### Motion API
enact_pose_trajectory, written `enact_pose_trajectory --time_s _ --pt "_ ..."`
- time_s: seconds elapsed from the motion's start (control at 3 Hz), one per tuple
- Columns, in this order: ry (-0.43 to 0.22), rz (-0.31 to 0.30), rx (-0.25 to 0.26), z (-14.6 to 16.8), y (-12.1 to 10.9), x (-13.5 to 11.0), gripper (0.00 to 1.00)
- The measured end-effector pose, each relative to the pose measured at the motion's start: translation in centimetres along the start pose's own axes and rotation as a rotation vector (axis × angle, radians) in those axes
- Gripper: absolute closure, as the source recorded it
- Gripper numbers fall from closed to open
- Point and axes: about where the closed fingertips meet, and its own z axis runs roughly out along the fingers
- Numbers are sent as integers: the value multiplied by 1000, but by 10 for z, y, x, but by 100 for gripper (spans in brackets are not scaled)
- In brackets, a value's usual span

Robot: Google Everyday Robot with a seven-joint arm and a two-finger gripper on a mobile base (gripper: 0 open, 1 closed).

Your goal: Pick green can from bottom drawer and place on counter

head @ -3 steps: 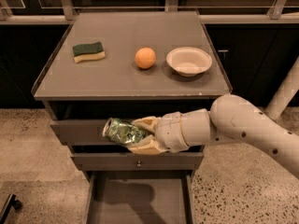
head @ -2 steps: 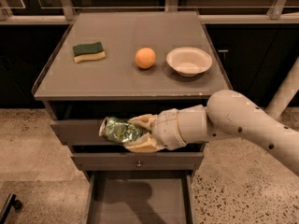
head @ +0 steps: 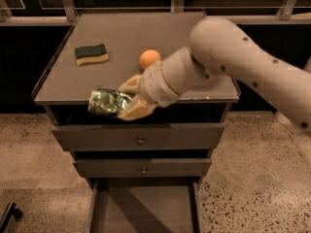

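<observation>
Speckled tan floor [head: 252,169] lies around a grey cabinet whose counter [head: 121,33] has a thin raised rim. A sponge [head: 91,54] sits toward its left edge and an orange [head: 149,58] near its middle, with bare room between them and along the front left. At the counter's front edge, left of centre, the gripper [head: 121,101] clamps the green can [head: 108,101] sideways between tan fingers [head: 132,112], though whether the can touches the rim cannot be told. Well below the counter, the bottom drawer [head: 143,210] stands open under two knobbed drawers [head: 141,140].
</observation>
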Motion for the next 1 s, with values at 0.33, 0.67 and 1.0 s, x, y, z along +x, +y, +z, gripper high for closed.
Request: enact_pose_trajectory --time_s 0.33,0.67,1.0 --pt "33 -50 -14 -1 -38 -34 100" --pt "22 -57 -24 7 -72 -39 100" --pt "4 -26 -4 14 -99 -24 100"
